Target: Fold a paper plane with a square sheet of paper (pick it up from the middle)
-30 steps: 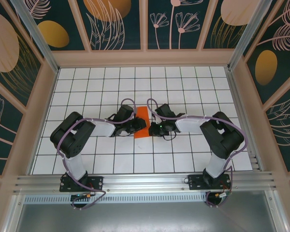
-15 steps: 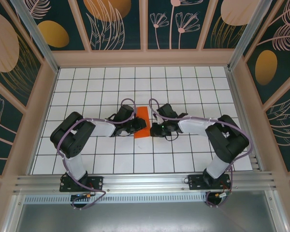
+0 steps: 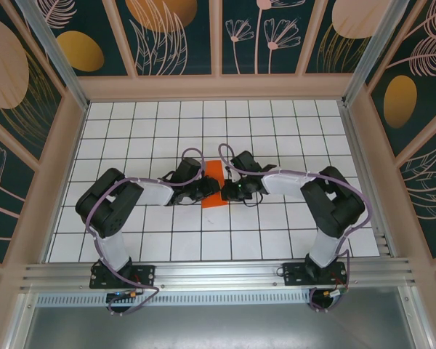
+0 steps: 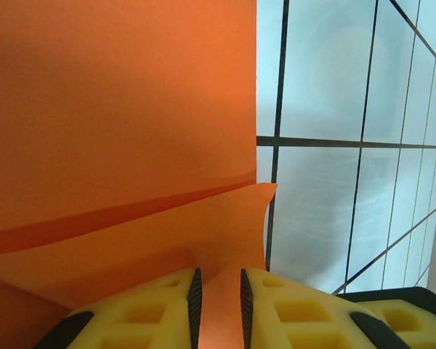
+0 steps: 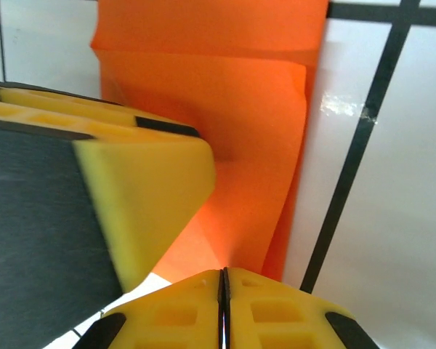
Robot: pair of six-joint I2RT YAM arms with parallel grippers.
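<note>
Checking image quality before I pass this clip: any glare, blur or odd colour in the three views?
Top view: evenly lit, sharp. Left wrist: paper crisp, table tinted bluish. Right wrist: a small glare spot on the table beside the paper, left gripper's finger close up and soft.

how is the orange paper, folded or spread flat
Folded: the sheet of paper is a narrow strip from above, with a creased flap under the left gripper.

Top view looks down from high behind; both wrist views sit very close — all share the square sheet of paper (image 3: pixel 214 173).
</note>
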